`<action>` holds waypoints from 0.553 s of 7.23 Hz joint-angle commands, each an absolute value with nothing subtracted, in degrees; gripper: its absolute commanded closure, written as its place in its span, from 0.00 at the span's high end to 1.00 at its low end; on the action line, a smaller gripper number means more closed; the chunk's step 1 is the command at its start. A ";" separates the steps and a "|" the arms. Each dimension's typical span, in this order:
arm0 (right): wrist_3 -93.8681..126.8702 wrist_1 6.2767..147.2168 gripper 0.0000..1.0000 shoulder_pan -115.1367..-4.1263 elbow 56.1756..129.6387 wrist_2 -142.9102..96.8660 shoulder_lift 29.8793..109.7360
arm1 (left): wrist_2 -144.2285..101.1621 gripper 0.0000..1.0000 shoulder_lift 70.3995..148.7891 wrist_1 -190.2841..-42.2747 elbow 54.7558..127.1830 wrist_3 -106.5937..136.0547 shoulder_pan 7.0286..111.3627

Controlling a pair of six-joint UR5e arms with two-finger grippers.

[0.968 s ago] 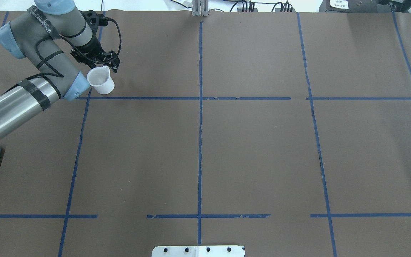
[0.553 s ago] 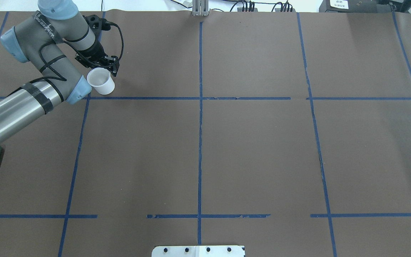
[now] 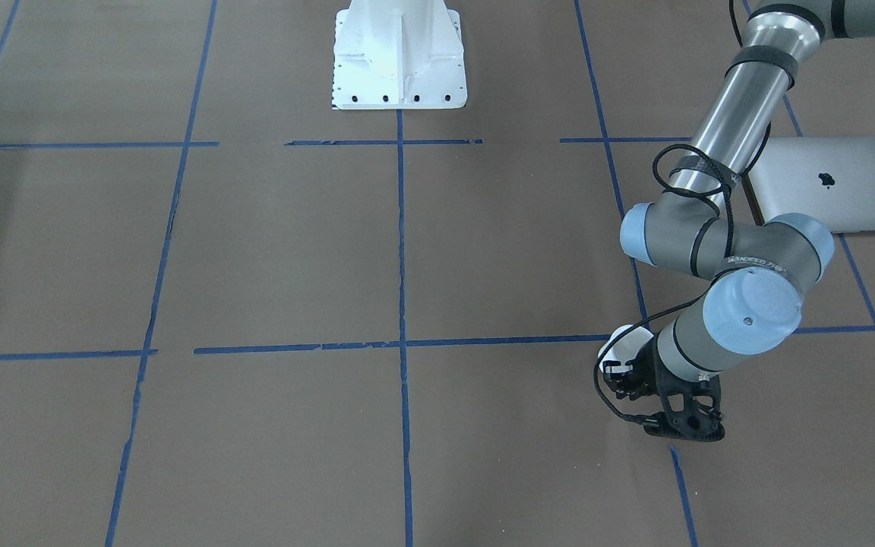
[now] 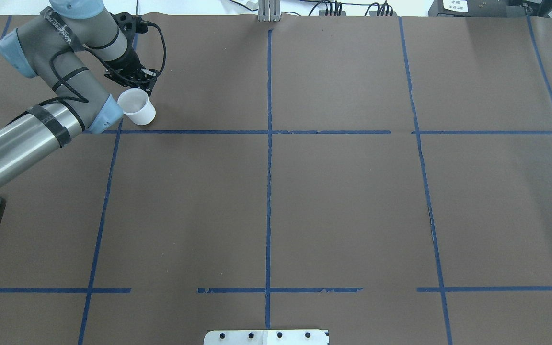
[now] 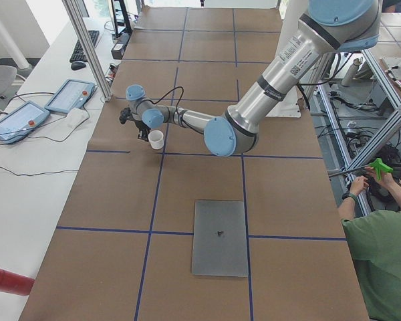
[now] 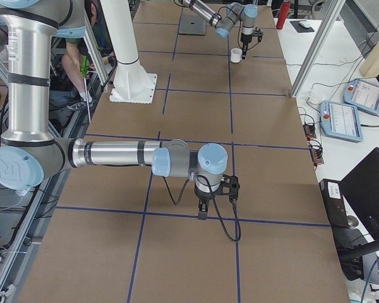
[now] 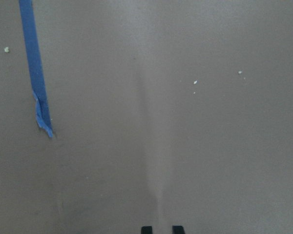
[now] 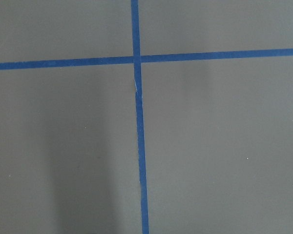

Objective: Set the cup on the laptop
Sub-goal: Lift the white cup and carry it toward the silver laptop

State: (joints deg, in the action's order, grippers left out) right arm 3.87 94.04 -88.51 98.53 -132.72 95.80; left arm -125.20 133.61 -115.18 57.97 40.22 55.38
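There is one cup here, small and white, standing upright with its mouth up on the brown table, right at the left gripper; I cannot tell whether they touch; the left wrist camera shows two dark fingertips drawn close together over bare paper; one silver-grey laptop lies flat with its lid shut and logo up, well apart from the cup, with the left arm's forearm passing over one corner of it; the right gripper hangs over a blue tape line at the other end of the table, and I cannot tell whether its fingers are open or closed, since its own camera shows only one crossing of tape; one white robot base stands at the table's edge; two teach pendants sit on the side bench; one person in a green shirt is beside the frame
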 commanded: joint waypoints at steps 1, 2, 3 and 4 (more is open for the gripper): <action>3.87 94.04 1.00 -88.51 98.53 -132.71 95.80 | -125.33 0.00 133.33 -110.78 61.33 39.47 58.52; 3.87 94.04 1.00 -88.51 98.53 -132.71 95.80 | -125.59 0.00 130.72 -108.13 65.52 37.64 60.10; 3.87 94.04 1.00 -88.51 98.53 -132.71 95.80 | -125.77 0.00 126.69 -105.76 70.79 35.53 61.51; 3.87 94.04 1.00 -88.51 98.53 -132.71 95.80 | -125.77 0.00 122.56 -104.25 75.89 35.42 63.00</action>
State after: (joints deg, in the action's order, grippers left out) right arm 3.87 94.04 -88.51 98.53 -132.71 95.80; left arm -125.67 127.46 -106.71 69.53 36.48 61.08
